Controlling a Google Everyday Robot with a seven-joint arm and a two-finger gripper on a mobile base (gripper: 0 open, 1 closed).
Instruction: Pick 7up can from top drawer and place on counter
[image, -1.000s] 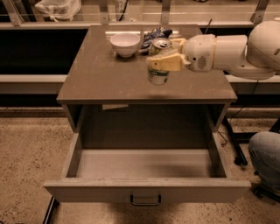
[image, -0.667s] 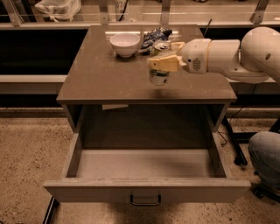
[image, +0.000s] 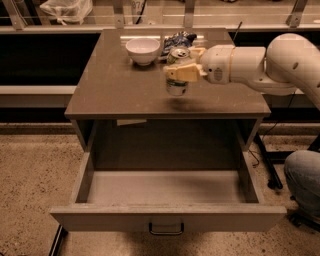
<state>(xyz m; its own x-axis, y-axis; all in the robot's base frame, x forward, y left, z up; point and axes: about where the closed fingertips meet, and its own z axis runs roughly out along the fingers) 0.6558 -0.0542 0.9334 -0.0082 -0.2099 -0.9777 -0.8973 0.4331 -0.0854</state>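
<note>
The 7up can (image: 177, 86) is upright over the counter (image: 115, 85), right of centre, its shiny top showing. My gripper (image: 180, 70) reaches in from the right and is shut on the can's upper half, with a pale finger (image: 183, 73) across its front. The can's base is at or just above the counter surface; I cannot tell whether it touches. The top drawer (image: 167, 217) is pulled fully open below, its inside bare, with a dark handle at the front centre.
A white bowl (image: 143, 50) stands at the back of the counter. A crumpled blue-and-white bag (image: 177, 40) lies behind the can. A person's knee (image: 304, 177) is at the lower right. A dark stand leg (image: 267, 160) is right of the drawer.
My gripper has carried the can slightly left and further back over the counter. The drawer, bowl and bag have not moved.
</note>
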